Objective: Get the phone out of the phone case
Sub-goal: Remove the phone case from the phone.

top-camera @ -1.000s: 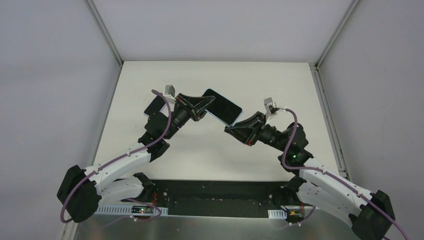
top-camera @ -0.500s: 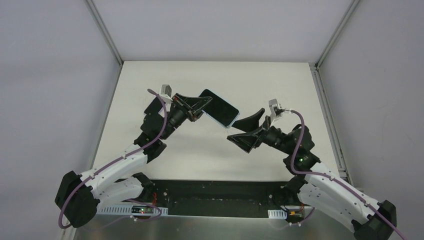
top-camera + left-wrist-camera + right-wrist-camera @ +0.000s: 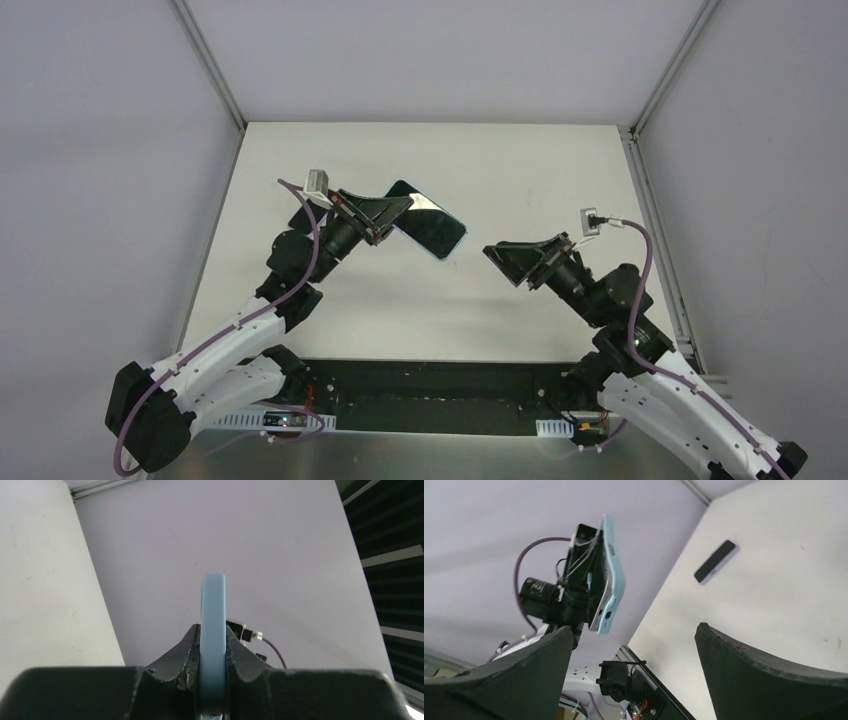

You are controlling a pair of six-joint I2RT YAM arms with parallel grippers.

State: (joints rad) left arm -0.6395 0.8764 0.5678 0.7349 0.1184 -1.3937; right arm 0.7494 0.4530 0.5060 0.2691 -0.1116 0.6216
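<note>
The phone (image 3: pixel 425 222), dark glossy face up, sits in its light blue phone case (image 3: pixel 458 243) and hangs tilted in the air above the table. My left gripper (image 3: pixel 398 212) is shut on the left end of it. In the left wrist view the case's blue edge (image 3: pixel 213 605) stands upright between the two fingers. My right gripper (image 3: pixel 503 265) is open and holds nothing, a short way to the right of the case's free end. From the right wrist view, the case (image 3: pixel 614 580) appears edge-on, beyond the wide-apart jaws of the right gripper (image 3: pixel 634 630).
A dark flat slab (image 3: pixel 715 561) lies on the white table (image 3: pixel 520 170) at the left, behind the left arm. Grey walls close off the left, right and back. A black strip (image 3: pixel 440 395) with the arm bases runs along the near edge.
My right gripper has opened, let go of the case's right end and pulled back to the right. The left gripper has carried the cased phone slightly left.
</note>
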